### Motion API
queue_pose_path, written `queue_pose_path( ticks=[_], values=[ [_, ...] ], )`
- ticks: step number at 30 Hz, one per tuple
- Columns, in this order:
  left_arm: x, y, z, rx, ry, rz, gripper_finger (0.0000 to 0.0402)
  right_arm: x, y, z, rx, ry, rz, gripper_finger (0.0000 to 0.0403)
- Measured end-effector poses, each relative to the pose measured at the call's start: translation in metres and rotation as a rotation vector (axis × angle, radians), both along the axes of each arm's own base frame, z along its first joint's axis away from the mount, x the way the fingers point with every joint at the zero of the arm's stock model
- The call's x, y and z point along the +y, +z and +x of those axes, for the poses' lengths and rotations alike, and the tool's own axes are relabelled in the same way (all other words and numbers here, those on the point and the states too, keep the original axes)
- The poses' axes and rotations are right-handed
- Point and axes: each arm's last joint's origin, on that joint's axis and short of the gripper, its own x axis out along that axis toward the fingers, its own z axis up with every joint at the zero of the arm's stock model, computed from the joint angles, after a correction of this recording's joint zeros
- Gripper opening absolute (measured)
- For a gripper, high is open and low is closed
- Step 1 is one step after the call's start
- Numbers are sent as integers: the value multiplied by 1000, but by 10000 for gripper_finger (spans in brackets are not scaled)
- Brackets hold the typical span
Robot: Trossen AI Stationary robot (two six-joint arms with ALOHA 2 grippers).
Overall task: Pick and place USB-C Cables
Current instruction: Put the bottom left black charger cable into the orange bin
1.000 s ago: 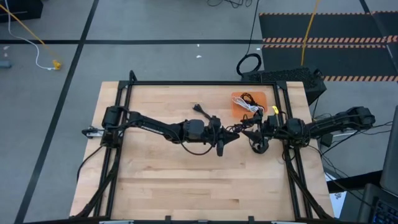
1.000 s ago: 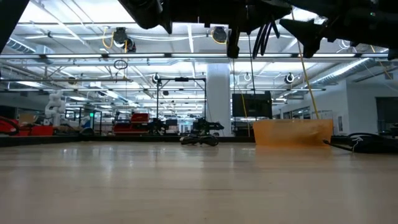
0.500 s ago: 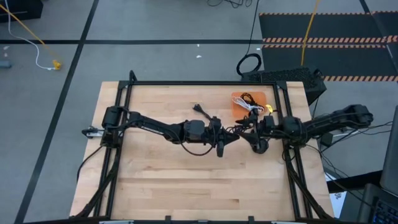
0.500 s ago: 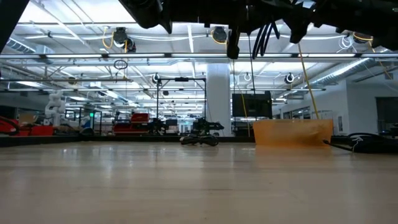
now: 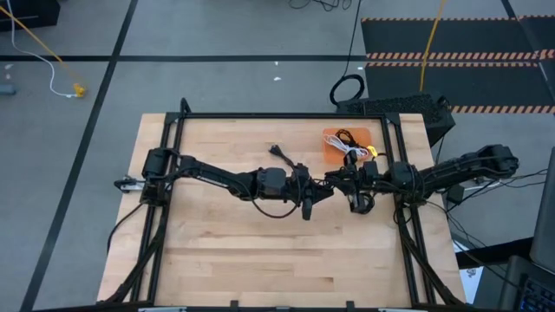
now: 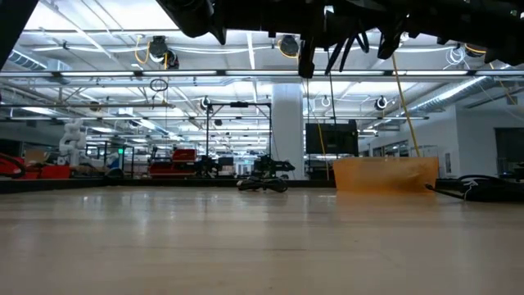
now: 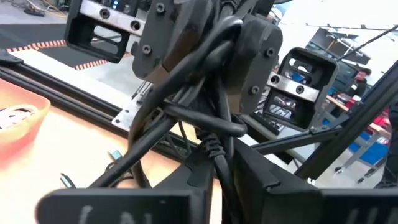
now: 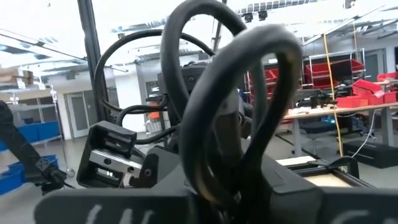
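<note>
A black USB-C cable [image 7: 211,124], a loose coil, hangs high over the table's middle between my two grippers. My left gripper [image 5: 323,187] comes from the table's left and my right gripper [image 5: 338,180] from its right, fingertips nearly meeting, both shut on this coil. In the low view its loops [image 6: 340,45] dangle far above the wood. Another black cable [image 5: 282,156] lies flat on the table farther back. An orange tray [image 5: 368,137] at the far right holds a white and a black cable [image 5: 347,143]. My left gripper has the coil's strands [image 7: 217,158] between its two fingers, coming level from the table's left. The coil is lifted clear of the table. How far back it reaches is hidden by the fingers. My right gripper pinches the coil's bunched loops [image 7: 208,74] between its two fingers [image 7: 258,56], level from the table's right, opposite my left gripper. Loops [image 8: 217,93] stand up past the fingers; the coil is clear of the table.
A black frame [image 5: 260,115] runs round the wooden tabletop. Bare wood [image 5: 260,251] spreads across the near half. Thick cords and a striped mat [image 5: 451,52] lie on the floor beyond the far edge.
My right gripper has moved toward the table's left, up to my left gripper, and has shut on the cable held there. The cable has stayed lifted in the same place.
</note>
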Motion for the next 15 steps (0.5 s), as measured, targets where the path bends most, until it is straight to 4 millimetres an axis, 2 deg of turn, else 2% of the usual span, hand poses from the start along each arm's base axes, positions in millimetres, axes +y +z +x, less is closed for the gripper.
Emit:
queue_pose_path(
  ticks=[6, 10, 15],
  values=[
    [1, 0, 0, 0, 2, 17, 127, -2, -1, -2, 36, -24, 0, 40],
    [4, -1, 0, 3, 14, 65, 175, -10, -1, -7, 87, -137, -41, 39],
    [21, 6, -5, 57, 47, 72, 212, -21, -3, -15, 172, -301, -91, 38]
  ],
)
